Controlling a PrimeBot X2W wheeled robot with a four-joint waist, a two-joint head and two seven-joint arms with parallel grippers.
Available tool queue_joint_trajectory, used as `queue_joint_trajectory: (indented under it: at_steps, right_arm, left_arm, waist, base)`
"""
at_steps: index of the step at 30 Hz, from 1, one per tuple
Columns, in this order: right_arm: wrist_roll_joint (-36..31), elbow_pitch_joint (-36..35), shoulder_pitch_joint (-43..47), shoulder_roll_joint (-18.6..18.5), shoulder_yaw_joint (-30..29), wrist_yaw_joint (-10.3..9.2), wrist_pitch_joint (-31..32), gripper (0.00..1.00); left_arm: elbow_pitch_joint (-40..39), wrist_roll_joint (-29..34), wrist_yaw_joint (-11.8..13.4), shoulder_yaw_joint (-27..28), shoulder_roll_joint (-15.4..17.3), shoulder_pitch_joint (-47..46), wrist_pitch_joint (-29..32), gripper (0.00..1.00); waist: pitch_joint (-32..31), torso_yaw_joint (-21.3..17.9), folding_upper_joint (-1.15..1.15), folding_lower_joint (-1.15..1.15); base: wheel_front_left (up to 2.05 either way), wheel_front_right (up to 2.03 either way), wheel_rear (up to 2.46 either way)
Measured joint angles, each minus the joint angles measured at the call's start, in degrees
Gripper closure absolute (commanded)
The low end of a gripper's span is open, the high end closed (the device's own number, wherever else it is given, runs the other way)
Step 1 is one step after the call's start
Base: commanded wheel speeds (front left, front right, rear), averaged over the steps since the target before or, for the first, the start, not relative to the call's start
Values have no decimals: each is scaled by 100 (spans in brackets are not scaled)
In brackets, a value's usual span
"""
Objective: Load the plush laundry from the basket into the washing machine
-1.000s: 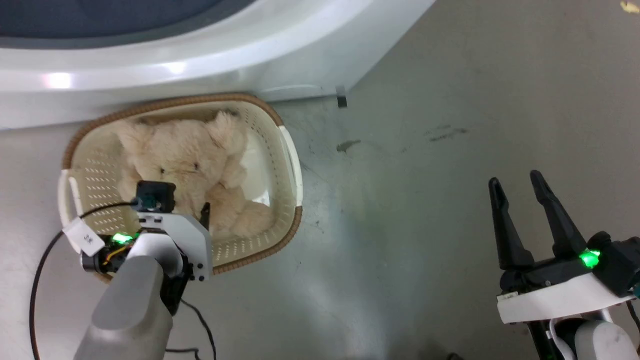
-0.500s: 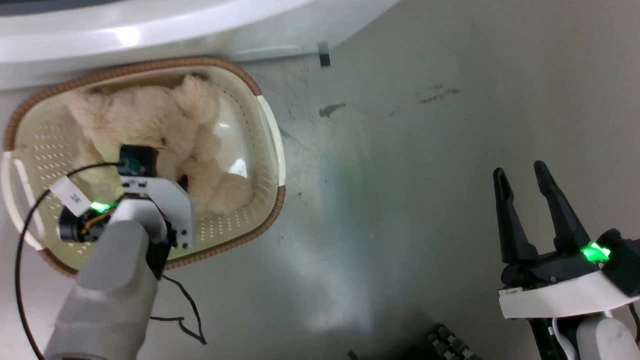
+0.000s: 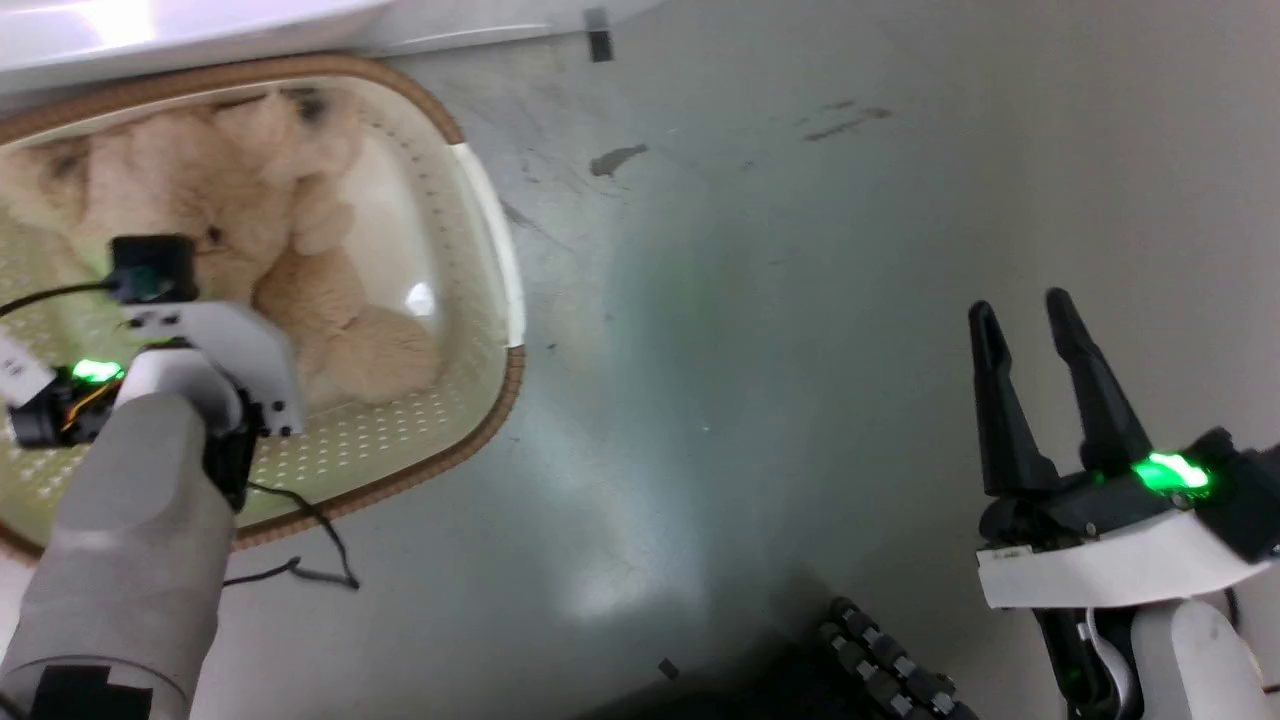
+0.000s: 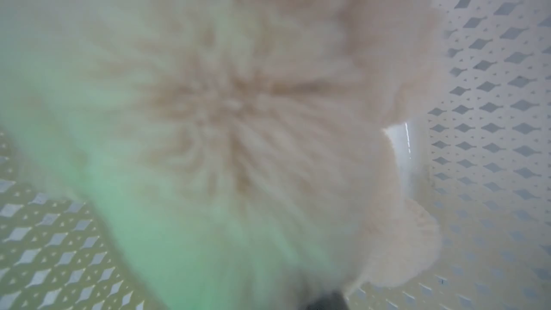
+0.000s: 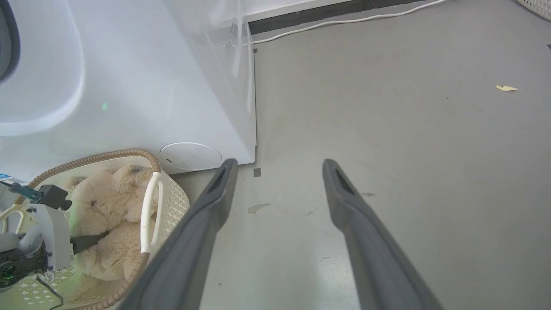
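Observation:
The fluffy cream-beige plush lies in the cream perforated basket with a brown rim, on the floor against the white washing machine. My left wrist hangs over the plush inside the basket. One dark finger of the left gripper pokes into the fur, and its tips are buried. In the left wrist view blurred plush sits very close, with the basket wall beside it. My right gripper stands open over bare floor to the right, holding nothing; its fingers spread wide in the right wrist view.
The washer's white front has a round cover just above the basket rim. A loose black cable trails by the basket. A dark ribbed part is at the bottom edge. Grey floor spreads to the right.
The whole head view has slid up and left, so the camera has moved. My left wrist stays over the plush; the finger seen earlier is now hidden. The right gripper stays open.

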Motion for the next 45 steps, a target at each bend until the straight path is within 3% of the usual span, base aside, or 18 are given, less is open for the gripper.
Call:
queue_joint_trajectory:
  at_steps: [7, 13, 16, 19, 27, 36, 45]
  right_arm:
    - [183, 448, -86, 0, -38, 1, -78, 0]
    - [213, 557, -42, 1, -124, 1, -137, 0]
    - [147, 575, 89, 0, -349, 1, -153, 0]
    - [24, 567, 298, 0, -487, 1, -154, 0]
    - [-211, 523, 822, 0, -708, 1, -177, 0]
    - [-405, 322, 1213, 0, -782, 0, -178, 0]
    - [-709, 261, 1434, 1, -627, 1, -178, 0]
  left_arm:
    - [392, -304, -11, 9, -185, 154, -912, 100]
    - [404, -444, -116, -27, -276, 609, -1166, 100]
    - [-402, -389, -115, 51, -326, 1101, -1199, 100]
    - [-934, -428, -193, 253, -573, 1624, -1212, 100]
    - [-2197, 177, -360, 209, -1059, 2905, -1211, 100]
    - [-3747, 641, -615, 318, -1096, 3746, -1210, 100]
    - [-5116, 978, -672, 638, -1116, 3967, -1211, 100]
  waist:
    - [-272, -46, 0, 0]
    - [-837, 99, 0, 0]
    - [-1318, 210, 0, 0]
    - [-1743, 317, 0, -1]
    - [-2897, 682, 0, -2]
    - [-3790, 1119, 0, -2]
    - [-4057, 1336, 0, -2]
  base:
    - [0, 0, 0]
    - [0, 0, 0]
    - [0, 0, 0]
    - [0, 0, 0]
    - [0, 0, 0]
    - [0, 0, 0]
    - [0, 0, 0]
